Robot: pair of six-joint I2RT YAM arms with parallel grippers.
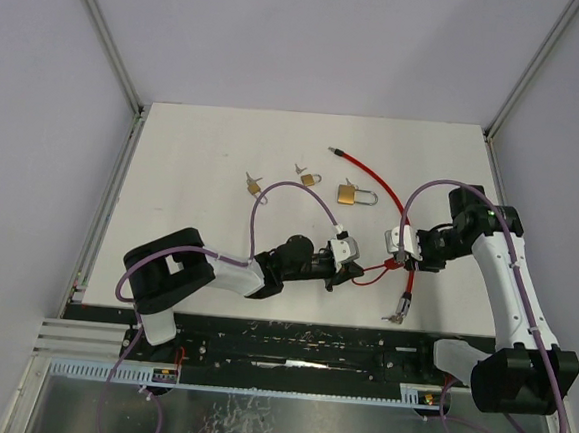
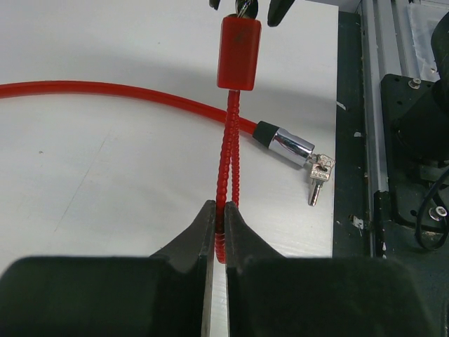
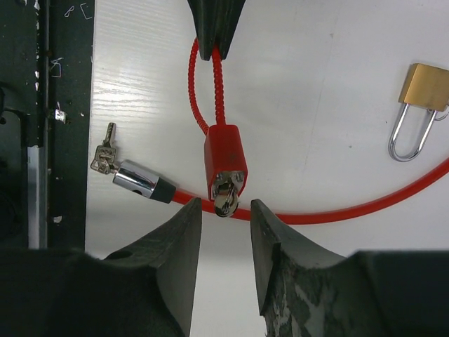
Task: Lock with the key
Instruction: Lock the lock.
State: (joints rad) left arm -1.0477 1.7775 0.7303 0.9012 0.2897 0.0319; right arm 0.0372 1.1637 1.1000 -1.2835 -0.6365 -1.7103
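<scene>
Held in the air between the two end effectors, right of the bench's middle, the red lock body (image 3: 225, 161) is seen with a key (image 3: 226, 200) seated in its keyway. Two ribbed red strands run out of the body's other end and are pinched between the fingers of the left end effector (image 2: 216, 210), which is clenched on that loop (image 2: 226, 168).

The right end effector (image 3: 224, 205) is released – its fingers are spread to either side of the key's head, and no contact with it can be made out.

A smooth red cable (image 3: 351, 210) passes just behind the lock body and ends in a chrome ferrule (image 3: 137, 179) with a black collar, right at the near edge; a small bunch of keys (image 3: 104, 151) is attached there. The cable's other end reaches toward the far edge.

Nearer the middle of the bench a brass padlock (image 1: 347, 194) is laid flat, with a smaller padlock (image 1: 310, 179) and loose keys (image 1: 253, 184) toward the left edge – any lettering on them is too small to be read.
</scene>
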